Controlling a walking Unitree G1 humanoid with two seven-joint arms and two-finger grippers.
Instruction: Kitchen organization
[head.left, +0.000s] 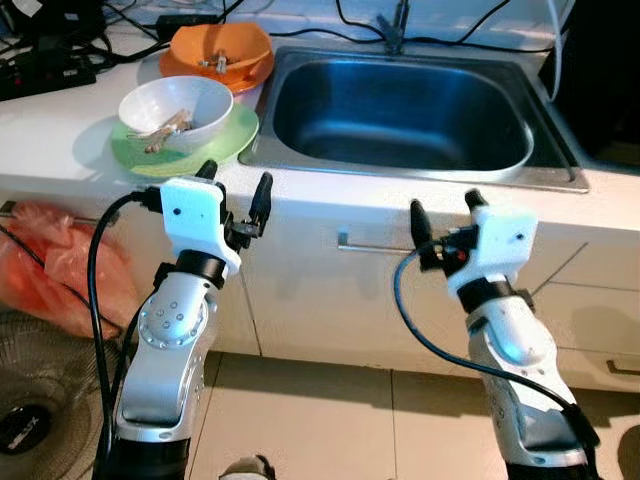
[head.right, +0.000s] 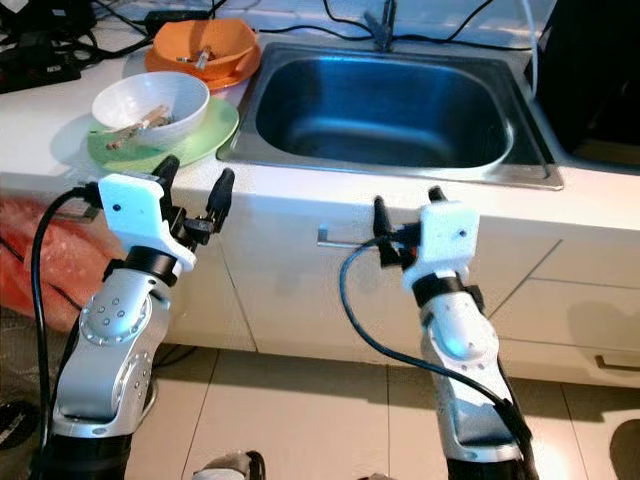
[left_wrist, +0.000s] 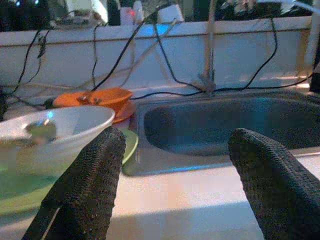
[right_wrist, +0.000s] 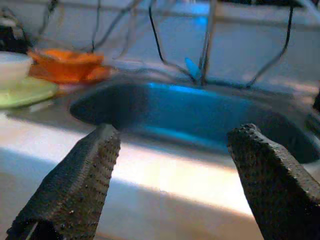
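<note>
**Both grippers raised before the worktop's front edge, dishes stacked left of the sink**

Nearest the camera, two silver arms rise from the bottom of the eye views toward the white worktop. On the left, the left gripper hangs just in front of the worktop's front edge, its two black fingers spread wide with nothing between them. In its wrist view the fingers frame the dishes and the basin beyond.

On the worktop's left part, close to the front edge, a green plate carries a white bowl holding some light brown scraps, too small to identify. Behind it, toward the back edge, an orange bowl sits on an orange plate, touching or just beside the green plate. Black cables crowd the back left corner.

Right of the dishes, the steel sink is set into the worktop, its basin bare, with the tap base at the back rim.

Further right, the right gripper is held in front of and slightly above the sink's front rim, before the cabinet front and its metal handle. Its fingers are also parted, gripping nothing.

Low on the left, an orange plastic bag lies against the cabinet, beside a fan grille on the tiled floor.
</note>
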